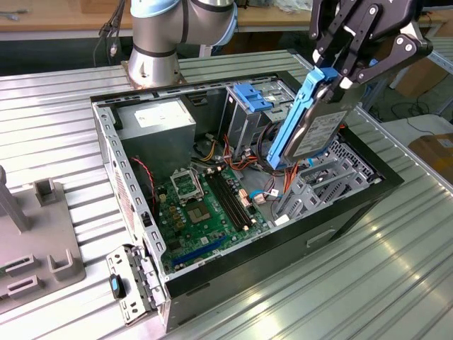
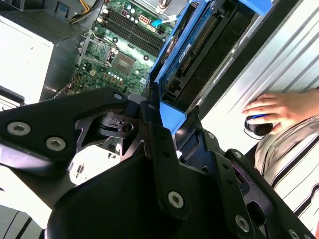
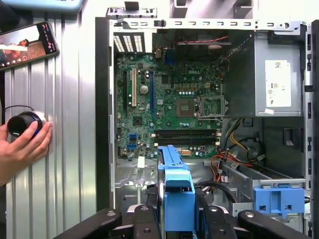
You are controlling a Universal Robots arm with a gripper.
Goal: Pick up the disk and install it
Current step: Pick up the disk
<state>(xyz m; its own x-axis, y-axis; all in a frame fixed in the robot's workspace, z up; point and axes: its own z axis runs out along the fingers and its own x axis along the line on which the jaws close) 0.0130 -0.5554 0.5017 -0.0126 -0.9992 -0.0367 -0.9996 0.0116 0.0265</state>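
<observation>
My end effector (image 1: 338,71) is clamped on the blue carrier edge of the disk (image 1: 311,124). The disk hangs on edge, tilted, above the open computer case (image 1: 354,212), towards the exterior view's right. So the pick-up is done and the install is not: the disk sits in no bay and touches nothing in the case that I can see. The blue bracket (image 1: 251,95) on the silver drive cage stands just beside it, with the motherboard (image 1: 205,205) lower down. In the first wrist view a person's hand (image 3: 22,147) rests on a dark round object (image 3: 20,123) on the ribbed surface (image 3: 75,149). I cannot make out which slot takes the disk, and the carrier partly hides the finger contact.
</observation>
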